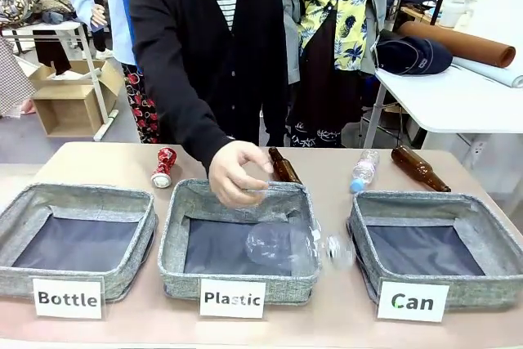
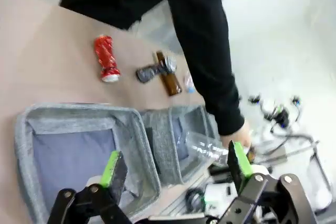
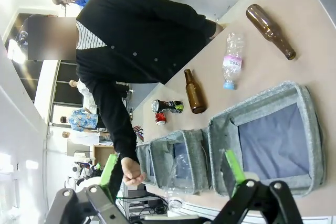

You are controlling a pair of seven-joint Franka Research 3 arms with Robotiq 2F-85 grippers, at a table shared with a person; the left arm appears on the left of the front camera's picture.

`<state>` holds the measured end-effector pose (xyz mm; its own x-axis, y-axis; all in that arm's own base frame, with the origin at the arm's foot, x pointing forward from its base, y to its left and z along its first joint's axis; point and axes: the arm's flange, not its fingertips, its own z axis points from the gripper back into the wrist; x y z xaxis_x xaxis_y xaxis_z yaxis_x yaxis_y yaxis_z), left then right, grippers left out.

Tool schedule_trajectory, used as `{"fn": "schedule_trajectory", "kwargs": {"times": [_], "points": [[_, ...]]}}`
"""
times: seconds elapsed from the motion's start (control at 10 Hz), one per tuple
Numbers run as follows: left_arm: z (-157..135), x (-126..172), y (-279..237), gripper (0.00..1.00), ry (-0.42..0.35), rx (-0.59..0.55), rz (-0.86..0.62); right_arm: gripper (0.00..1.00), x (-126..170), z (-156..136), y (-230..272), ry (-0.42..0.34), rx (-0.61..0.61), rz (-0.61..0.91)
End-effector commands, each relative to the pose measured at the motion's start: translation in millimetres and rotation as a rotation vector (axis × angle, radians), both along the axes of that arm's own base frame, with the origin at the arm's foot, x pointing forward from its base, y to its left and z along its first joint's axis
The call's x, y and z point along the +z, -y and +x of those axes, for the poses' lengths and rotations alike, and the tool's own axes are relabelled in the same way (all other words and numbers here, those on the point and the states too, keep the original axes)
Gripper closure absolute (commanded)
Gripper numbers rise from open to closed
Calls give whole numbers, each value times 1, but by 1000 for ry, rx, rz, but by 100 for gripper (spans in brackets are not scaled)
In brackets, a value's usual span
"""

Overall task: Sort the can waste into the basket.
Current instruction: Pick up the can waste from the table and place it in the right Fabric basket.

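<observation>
A crushed red can (image 1: 164, 167) lies on the table behind the gap between the Bottle and Plastic bins. In the wrist views a dark can (image 2: 155, 70) lies right beside the red can (image 2: 106, 59), and both the dark can (image 3: 169, 106) and the red can (image 3: 160, 118) lie far from the basket. The basket (image 1: 433, 202), grey and labelled "Can", stands at the right with nothing in it. My left gripper (image 2: 176, 163) moves open, short of the bins on my side. High and back from the basket (image 3: 260, 100), my right gripper (image 3: 170, 167) is open too.
A person's hand (image 1: 234, 173) hangs over the Plastic bin (image 1: 176, 226), with a clear plastic bottle (image 1: 282, 244) blurred inside it. The Bottle bin (image 1: 49, 195) stands left. Two brown bottles (image 1: 284, 166) (image 1: 419, 167) and a plastic bottle (image 1: 364, 169) lie behind the bins.
</observation>
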<state>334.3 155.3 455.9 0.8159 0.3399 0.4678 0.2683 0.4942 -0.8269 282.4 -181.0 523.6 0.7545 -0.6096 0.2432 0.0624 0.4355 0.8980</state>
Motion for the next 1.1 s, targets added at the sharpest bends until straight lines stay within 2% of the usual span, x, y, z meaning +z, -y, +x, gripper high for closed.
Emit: {"fn": "schedule_trajectory", "kwargs": {"times": [0.0,0.1,0.5,0.6,0.7,0.8,1.0], "points": [[29,17,36,0,-17,-112,140,0,0,2,2,35,8,3],[32,16,24,0,-14,-103,99,0,0,2,2,35,8,3],[-9,-21,-28,0,-56,78,-50,0,0,2,2,35,8,3],[-17,-23,-26,0,-34,57,-52,0,0,2,2,35,8,3],[-14,-20,-22,0,-32,55,-30,0,0,2,2,35,8,3],[-3,-11,-6,0,-11,9,30,0,0,2,2,35,8,3],[29,15,57,0,92,-121,230,0,0,2,2,35,8,3]]}}
